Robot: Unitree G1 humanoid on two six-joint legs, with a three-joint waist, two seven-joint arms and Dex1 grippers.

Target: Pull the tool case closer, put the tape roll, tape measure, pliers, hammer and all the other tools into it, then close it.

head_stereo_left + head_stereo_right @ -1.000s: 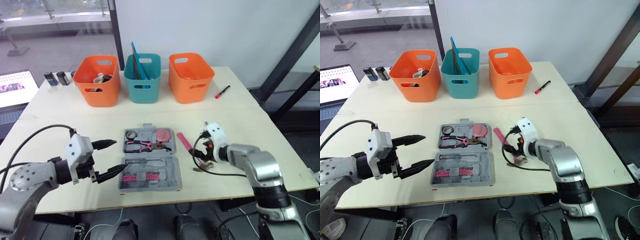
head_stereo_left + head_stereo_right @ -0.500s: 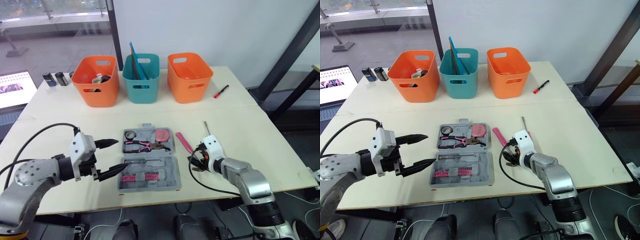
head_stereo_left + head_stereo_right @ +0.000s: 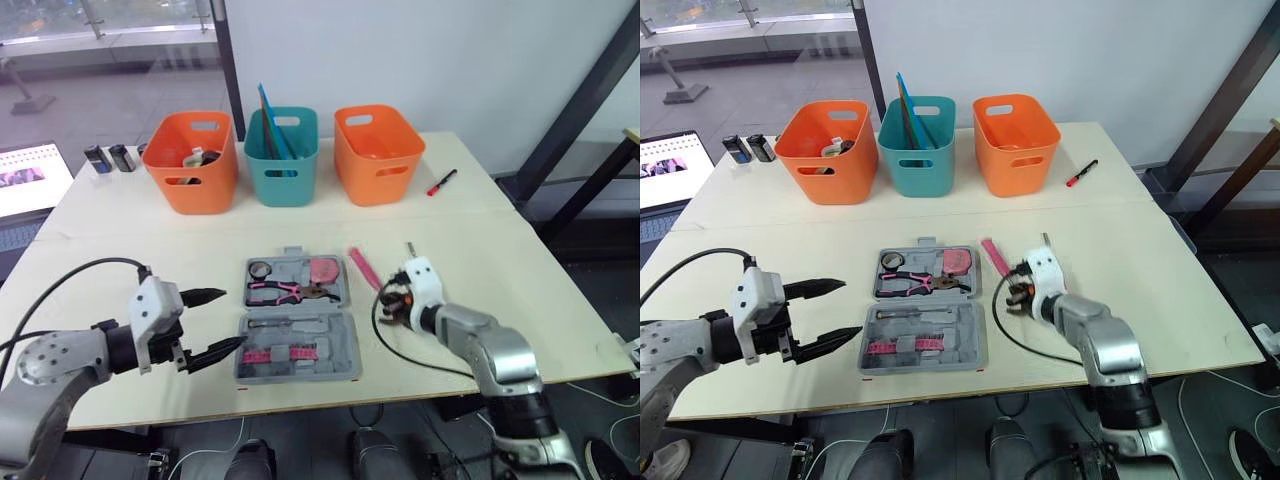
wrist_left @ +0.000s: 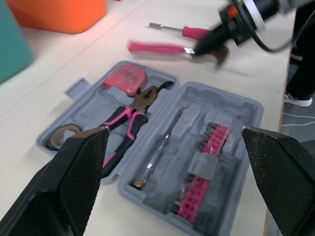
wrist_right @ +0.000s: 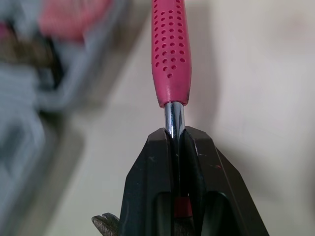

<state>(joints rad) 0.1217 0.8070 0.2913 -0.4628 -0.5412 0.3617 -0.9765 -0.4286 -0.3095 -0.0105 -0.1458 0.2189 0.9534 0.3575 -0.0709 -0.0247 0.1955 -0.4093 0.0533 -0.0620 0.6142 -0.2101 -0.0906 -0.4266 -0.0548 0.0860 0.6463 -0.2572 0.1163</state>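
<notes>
The grey tool case (image 3: 352, 350) lies open in the middle of the table. In it are a tape roll (image 3: 261, 269), pink-handled pliers (image 3: 285, 292), a pink tape measure (image 3: 325, 270), a screwdriver and pink bit strips. My right gripper (image 5: 174, 135) is shut on the metal shaft of the hammer (image 3: 363, 268). Its pink handle points away from me, just right of the case. A pink-handled screwdriver (image 4: 189, 32) lies on the table behind it. My left gripper (image 3: 232, 318) stands open at the case's left edge, holding nothing.
Two orange bins (image 3: 195, 160) (image 3: 378, 152) and a teal bin (image 3: 285, 155) line the back of the table. A red marker (image 3: 445, 182) lies at the back right. A laptop (image 3: 30, 175) and two small dark items (image 3: 108, 157) sit at the far left.
My right gripper has closed on the hammer's shaft, and the hammer has shifted towards the back of the table. My left gripper has hardly moved, still open.
</notes>
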